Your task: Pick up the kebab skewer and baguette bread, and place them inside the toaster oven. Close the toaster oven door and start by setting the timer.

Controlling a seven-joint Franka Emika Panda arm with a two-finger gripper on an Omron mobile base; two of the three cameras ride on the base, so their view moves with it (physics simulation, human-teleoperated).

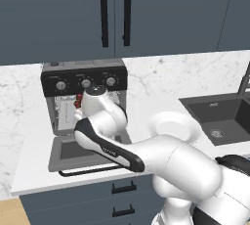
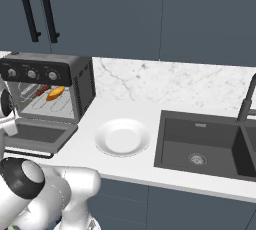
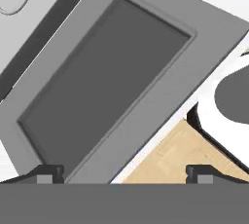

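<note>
End effector (image 3: pixel 124 177) released over the stiff, hinged toaster oven door (image 3: pixel 104 79), best lifted by its handle (image 1: pixel 90 171) at 6 o'clock.

A white marble-look counter (image 2: pixel 125 166) carries the toaster oven (image 2: pixel 75 81) at its left end, its door (image 2: pixel 37 135) folded down flat above the counter edge. A white plate (image 2: pixel 122 137) lies just beside it, between oven and sunken dark sink (image 2: pixel 200 146).
</note>
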